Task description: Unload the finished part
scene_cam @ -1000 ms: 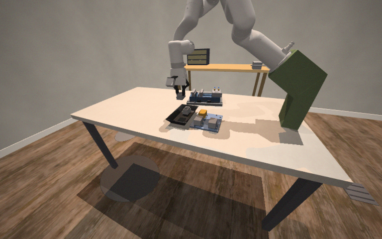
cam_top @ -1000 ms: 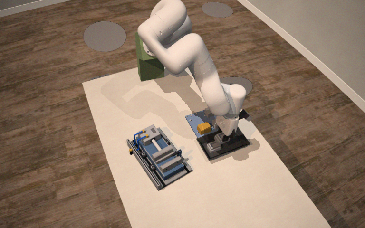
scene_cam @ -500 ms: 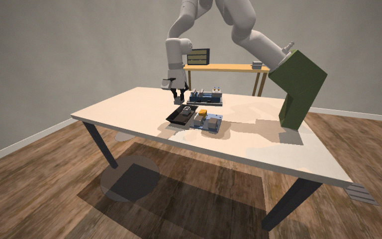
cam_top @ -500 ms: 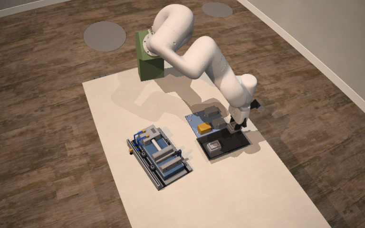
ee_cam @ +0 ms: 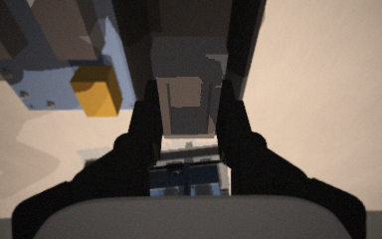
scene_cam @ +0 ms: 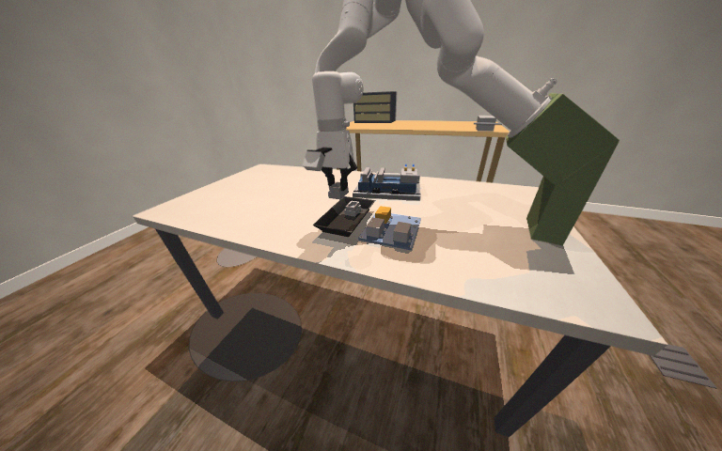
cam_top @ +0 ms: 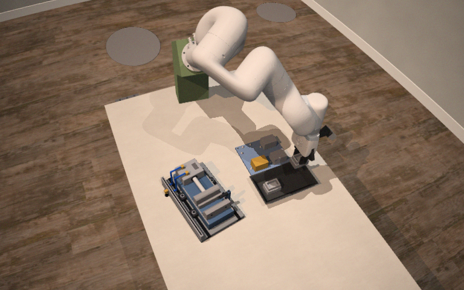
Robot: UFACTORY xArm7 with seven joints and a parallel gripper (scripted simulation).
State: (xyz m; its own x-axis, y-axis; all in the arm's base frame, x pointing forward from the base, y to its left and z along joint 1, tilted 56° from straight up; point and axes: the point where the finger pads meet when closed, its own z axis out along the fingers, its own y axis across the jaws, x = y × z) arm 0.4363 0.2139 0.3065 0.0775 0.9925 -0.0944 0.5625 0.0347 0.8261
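My gripper (cam_top: 301,159) (scene_cam: 336,189) (ee_cam: 189,98) is shut on the finished part (cam_top: 296,161) (scene_cam: 337,193) (ee_cam: 185,112), a small grey block. In the wrist view its pocket faces the camera. I hold it a little above the far end of the black outfeed tray (cam_top: 302,177) (scene_cam: 331,223) (ee_cam: 247,45), near the blue plate. A second grey pocketed part (cam_top: 272,185) (scene_cam: 352,208) lies on the tray floor at its other end. The blue vise (cam_top: 202,196) (scene_cam: 387,182) (ee_cam: 189,176) stands to the left, apart from the tray, with nothing visible between its jaws.
A blue fixture plate (cam_top: 243,153) (scene_cam: 411,219) (ee_cam: 45,87) lies against the tray, with a yellow block (cam_top: 259,163) (scene_cam: 383,212) (ee_cam: 96,91) and two grey blocks on it. The green arm pedestal (cam_top: 190,75) (scene_cam: 564,164) stands at the table's back. A wooden side table (scene_cam: 426,127) stands behind.
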